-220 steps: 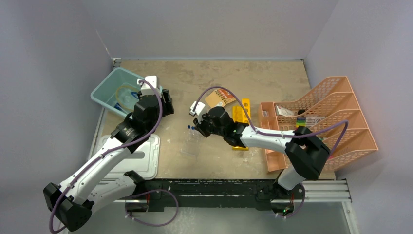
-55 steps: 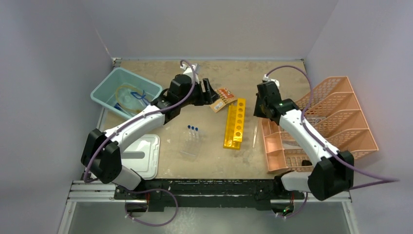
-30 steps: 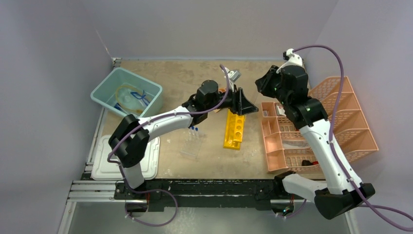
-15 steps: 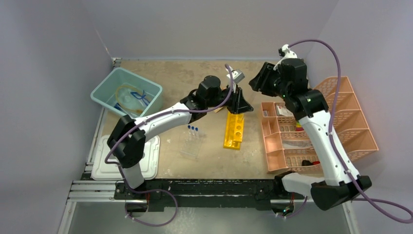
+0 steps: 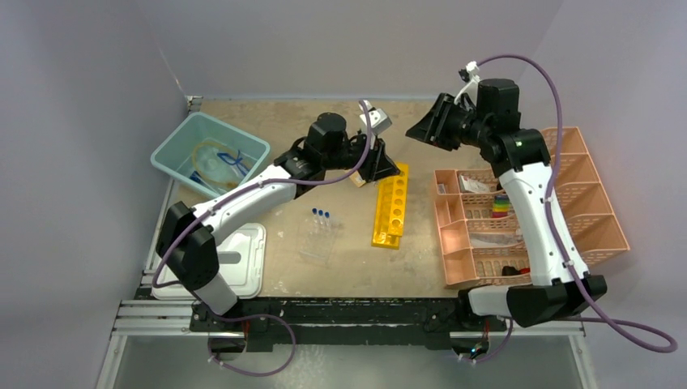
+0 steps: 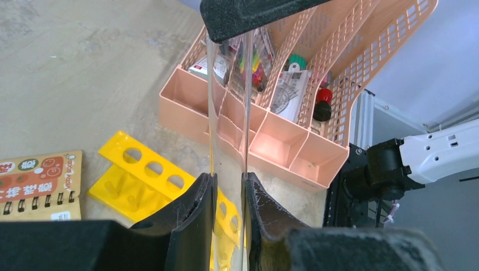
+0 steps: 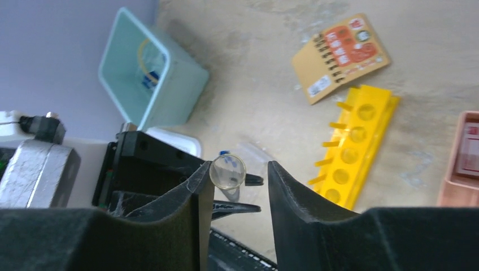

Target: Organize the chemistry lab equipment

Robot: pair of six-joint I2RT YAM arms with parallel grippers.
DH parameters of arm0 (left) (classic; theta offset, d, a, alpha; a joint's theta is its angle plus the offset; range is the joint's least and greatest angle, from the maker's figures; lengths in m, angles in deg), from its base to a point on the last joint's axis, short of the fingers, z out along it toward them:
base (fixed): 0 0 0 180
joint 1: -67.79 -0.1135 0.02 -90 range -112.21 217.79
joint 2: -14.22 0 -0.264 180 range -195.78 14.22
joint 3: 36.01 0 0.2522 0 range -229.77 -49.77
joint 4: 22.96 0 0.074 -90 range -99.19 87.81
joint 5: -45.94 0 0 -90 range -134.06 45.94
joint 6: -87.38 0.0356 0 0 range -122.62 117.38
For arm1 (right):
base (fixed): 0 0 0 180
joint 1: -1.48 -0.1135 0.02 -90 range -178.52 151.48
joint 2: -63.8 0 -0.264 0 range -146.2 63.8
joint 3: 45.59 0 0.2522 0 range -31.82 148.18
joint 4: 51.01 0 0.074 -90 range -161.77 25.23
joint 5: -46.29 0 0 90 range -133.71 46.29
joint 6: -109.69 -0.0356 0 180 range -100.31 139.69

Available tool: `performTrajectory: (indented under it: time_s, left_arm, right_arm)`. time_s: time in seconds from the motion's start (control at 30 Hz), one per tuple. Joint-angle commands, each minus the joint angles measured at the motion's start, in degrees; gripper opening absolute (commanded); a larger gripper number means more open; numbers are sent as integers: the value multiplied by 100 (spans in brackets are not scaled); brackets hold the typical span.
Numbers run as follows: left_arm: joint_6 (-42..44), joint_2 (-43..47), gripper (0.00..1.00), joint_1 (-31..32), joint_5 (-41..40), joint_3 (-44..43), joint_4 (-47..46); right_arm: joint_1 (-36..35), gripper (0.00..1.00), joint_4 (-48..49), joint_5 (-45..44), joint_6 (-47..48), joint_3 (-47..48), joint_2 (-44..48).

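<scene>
A long clear tube [image 6: 229,101] hangs in the air between the two arms. My left gripper [image 6: 229,178] [image 5: 387,166] is shut on its lower part, above the yellow racks [image 5: 390,207] [image 6: 152,180] [image 7: 356,144]. The tube's round end [image 7: 227,171] sits inside my right gripper [image 7: 237,169] [image 5: 417,130]. That gripper is open, with the tube against its left finger and a gap to the other. A clear tube rack [image 5: 318,235] with blue-capped tubes stands on the table left of the yellow racks.
A salmon-pink mesh organiser [image 5: 526,211] [image 6: 265,135] with stationery fills the right side. At the back left stands a teal bin [image 5: 243,138] [image 7: 186,73]. An orange spiral notebook [image 7: 340,56] [image 6: 36,183] lies behind the yellow racks. A white lid [image 5: 243,259] rests at front left.
My left gripper has moved to the right over the yellow racks. The right arm has risen and swung its gripper to the right.
</scene>
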State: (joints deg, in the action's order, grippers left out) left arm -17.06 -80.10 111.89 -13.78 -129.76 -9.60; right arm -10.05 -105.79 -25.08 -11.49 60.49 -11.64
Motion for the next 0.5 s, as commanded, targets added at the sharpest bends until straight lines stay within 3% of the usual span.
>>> performTrajectory:
  time_s: [0.0, 0.2, 0.47]
  left_arm:
    - [425, 431, 0, -164, 184, -25, -141]
    - [565, 466, 0, -223, 287, -7, -7]
    - [591, 514, 0, -285, 373, 28, 30]
  right_arm:
    - [110, 39, 96, 1009, -154, 153, -113]
    - [124, 35, 222, 1653, -215, 200, -338]
    - [118, 17, 298, 1795, -113, 165, -358]
